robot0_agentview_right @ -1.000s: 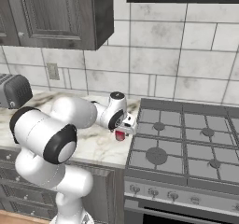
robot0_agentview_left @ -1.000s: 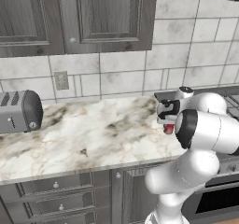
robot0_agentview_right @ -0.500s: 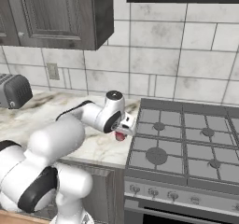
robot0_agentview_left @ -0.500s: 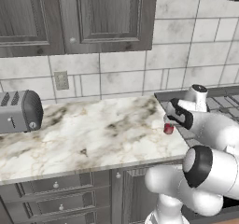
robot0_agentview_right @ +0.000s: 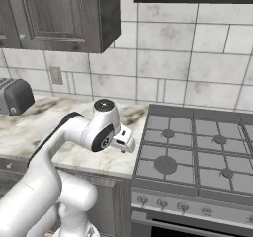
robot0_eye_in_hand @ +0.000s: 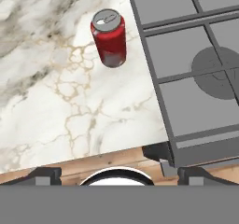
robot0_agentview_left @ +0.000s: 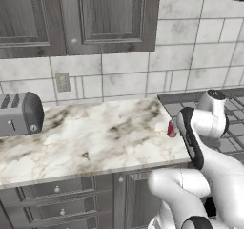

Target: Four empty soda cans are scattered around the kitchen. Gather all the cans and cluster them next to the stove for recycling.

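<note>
A red soda can (robot0_eye_in_hand: pixel 109 38) stands upright on the marble counter (robot0_eye_in_hand: pixel 56 106), close to the left edge of the stove (robot0_eye_in_hand: pixel 196 69). The same can (robot0_agentview_left: pixel 171 129) shows beside the arm, near the counter's right end. My gripper (robot0_eye_in_hand: pixel 119 174) is open and holds nothing. It hangs above the counter's front edge, pulled back from the can, with one dark fingertip (robot0_eye_in_hand: pixel 46 174) to each side. The white hand (robot0_agentview_right: pixel 123 139) sits just left of the stove (robot0_agentview_right: pixel 197 147), over the counter.
A silver toaster (robot0_agentview_left: pixel 19 113) stands at the counter's far left, also seen as the toaster (robot0_agentview_right: pixel 15 95). Dark wall cabinets (robot0_agentview_left: pixel 81 18) hang above. A wall outlet (robot0_agentview_left: pixel 62 81) is on the tiled backsplash. Drawers (robot0_agentview_left: pixel 57 194) run below the counter.
The gripper has let go of the red can and drawn back toward the counter's front edge, jaws spreading wider. The arm's elbow has swung round. The can stays put by the stove.
</note>
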Robot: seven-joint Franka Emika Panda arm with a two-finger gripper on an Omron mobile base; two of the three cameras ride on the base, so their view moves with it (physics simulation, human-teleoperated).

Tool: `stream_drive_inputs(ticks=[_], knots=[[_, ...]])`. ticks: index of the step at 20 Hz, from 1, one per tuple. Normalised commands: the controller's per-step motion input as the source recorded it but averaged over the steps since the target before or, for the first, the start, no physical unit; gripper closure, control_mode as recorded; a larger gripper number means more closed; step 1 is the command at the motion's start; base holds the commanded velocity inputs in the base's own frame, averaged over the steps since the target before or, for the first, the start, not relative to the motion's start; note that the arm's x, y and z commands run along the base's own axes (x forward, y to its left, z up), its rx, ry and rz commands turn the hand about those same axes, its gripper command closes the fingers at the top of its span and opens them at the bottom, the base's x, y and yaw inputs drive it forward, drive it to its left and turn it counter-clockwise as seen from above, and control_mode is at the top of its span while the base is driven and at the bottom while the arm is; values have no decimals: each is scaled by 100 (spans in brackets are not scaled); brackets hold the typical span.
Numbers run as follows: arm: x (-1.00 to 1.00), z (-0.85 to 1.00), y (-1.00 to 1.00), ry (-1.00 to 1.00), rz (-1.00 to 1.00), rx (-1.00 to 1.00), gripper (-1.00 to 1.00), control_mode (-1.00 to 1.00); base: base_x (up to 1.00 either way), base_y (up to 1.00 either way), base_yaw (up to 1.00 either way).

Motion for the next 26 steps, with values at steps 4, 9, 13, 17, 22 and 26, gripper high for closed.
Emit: stream_drive_inputs(ticks=[4, 9, 13, 17, 22, 26], knots=[[-64, 6, 18, -4, 0, 0, -100, -100, 0, 0, 0], [-55, 10, 20, -8, 0, 0, -100, -100, 0, 0, 0], [-50, 1, 9, -7, 0, 0, -100, -100, 0, 0, 0], [-36, 0, 1, -6, 0, 0, -100, 100, -37, 6, 0], [0, 0, 0, 0, 0, 0, -100, 100, -79, 6, 0], [0, 0, 0, 0, 0, 0, -100, 100, -79, 0, 0]])
